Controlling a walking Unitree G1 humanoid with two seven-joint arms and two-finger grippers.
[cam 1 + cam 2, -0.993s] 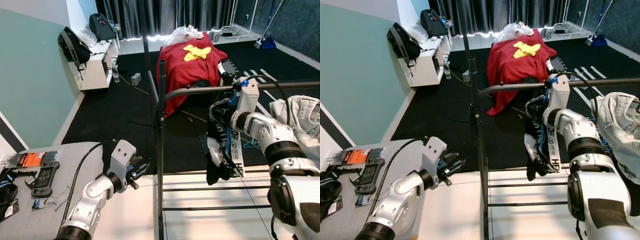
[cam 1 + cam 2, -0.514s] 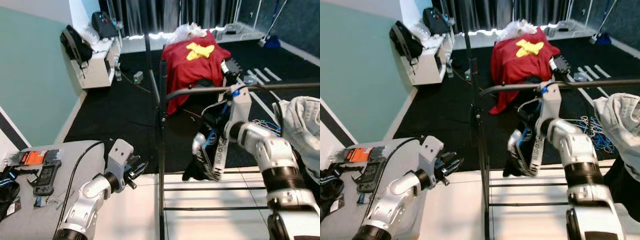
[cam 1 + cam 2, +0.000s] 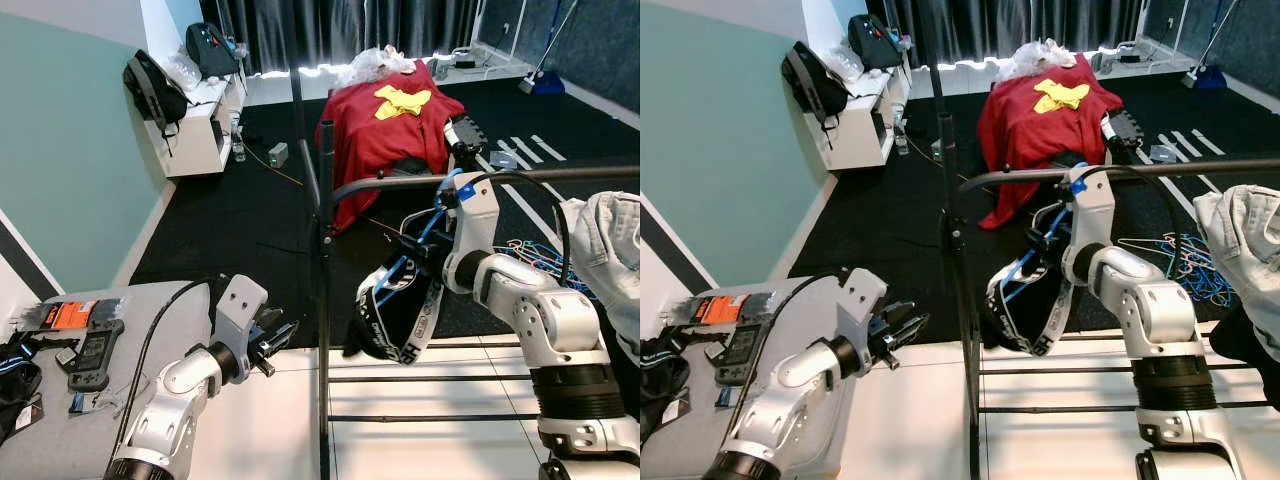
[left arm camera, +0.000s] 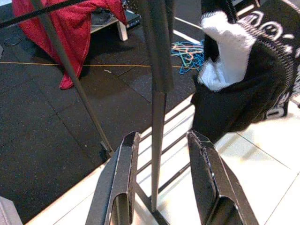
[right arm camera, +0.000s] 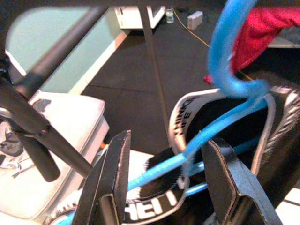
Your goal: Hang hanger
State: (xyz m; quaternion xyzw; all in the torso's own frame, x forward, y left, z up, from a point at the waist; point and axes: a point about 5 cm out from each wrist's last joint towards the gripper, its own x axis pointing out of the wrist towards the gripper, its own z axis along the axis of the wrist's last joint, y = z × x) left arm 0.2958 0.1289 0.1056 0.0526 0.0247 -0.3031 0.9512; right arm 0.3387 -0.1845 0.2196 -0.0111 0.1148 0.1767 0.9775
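Lower left of the frame, the left gripper [image 3: 279,340] hovers with fingers parted, holding nothing. Centre, a blue hanger [image 3: 405,268] carrying a black garment [image 3: 395,315] hangs swinging below the rail [image 3: 400,183]; beside it, the right gripper [image 5: 164,187] gapes empty

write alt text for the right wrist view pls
A blue hanger carrying a black garment with white lettering hangs between the right gripper's open jaws, just under a dark rail. Black floor and a red cloth lie beyond.
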